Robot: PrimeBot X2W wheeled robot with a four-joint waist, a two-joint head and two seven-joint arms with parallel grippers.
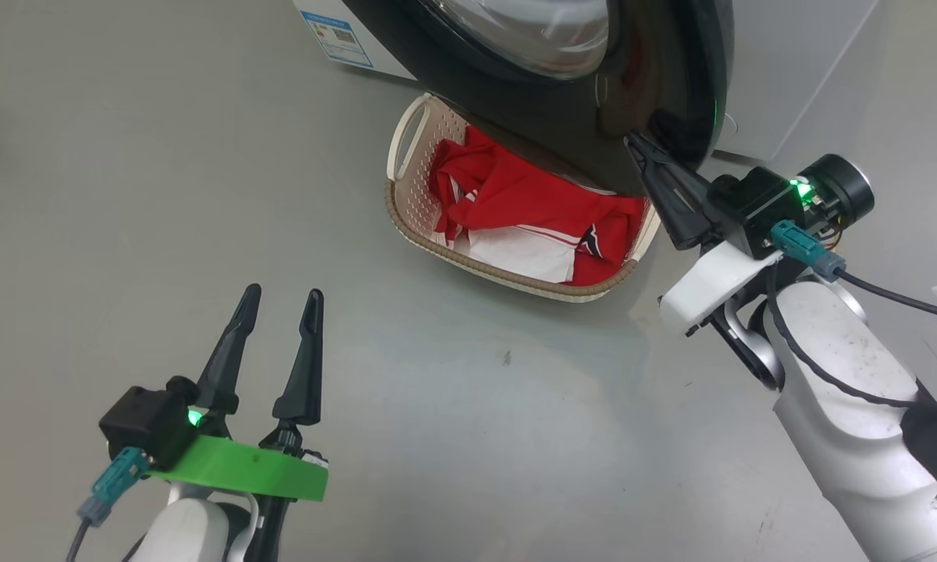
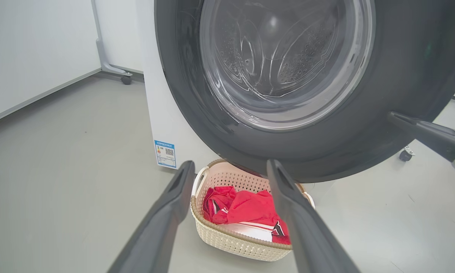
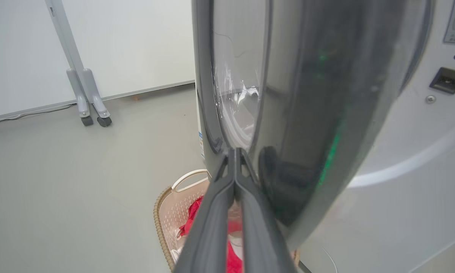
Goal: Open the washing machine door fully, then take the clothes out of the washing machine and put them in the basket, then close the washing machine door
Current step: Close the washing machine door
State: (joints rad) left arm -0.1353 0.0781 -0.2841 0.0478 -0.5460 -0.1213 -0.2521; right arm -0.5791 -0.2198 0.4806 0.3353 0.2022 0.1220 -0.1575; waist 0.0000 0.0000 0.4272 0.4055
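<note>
The glossy black washing machine door [image 1: 664, 86] stands part-way open, hanging over the basket [image 1: 406, 211]. In the basket lie the red and white clothes [image 1: 531, 203]. My right gripper [image 1: 632, 142] is shut with nothing in it, its tips against the door's lower rim. My left gripper [image 1: 284, 295] is open and empty, well above the floor in front of the basket. The left wrist view shows the door [image 2: 402, 76], its glass window [image 2: 284, 64], the basket [image 2: 227, 235] and the clothes [image 2: 246, 208]. In the right wrist view my right gripper [image 3: 234, 152] touches the door [image 3: 307, 113] beside the washing machine [image 3: 421, 151].
The washing machine's white body [image 1: 796, 62] carries a blue label [image 1: 336, 35]. A grey wheeled stand [image 3: 93, 110] and a white wall panel [image 2: 34, 49] lie to the far left. A caster [image 2: 405, 154] sits behind the door. Grey floor [image 1: 164, 195] surrounds the basket.
</note>
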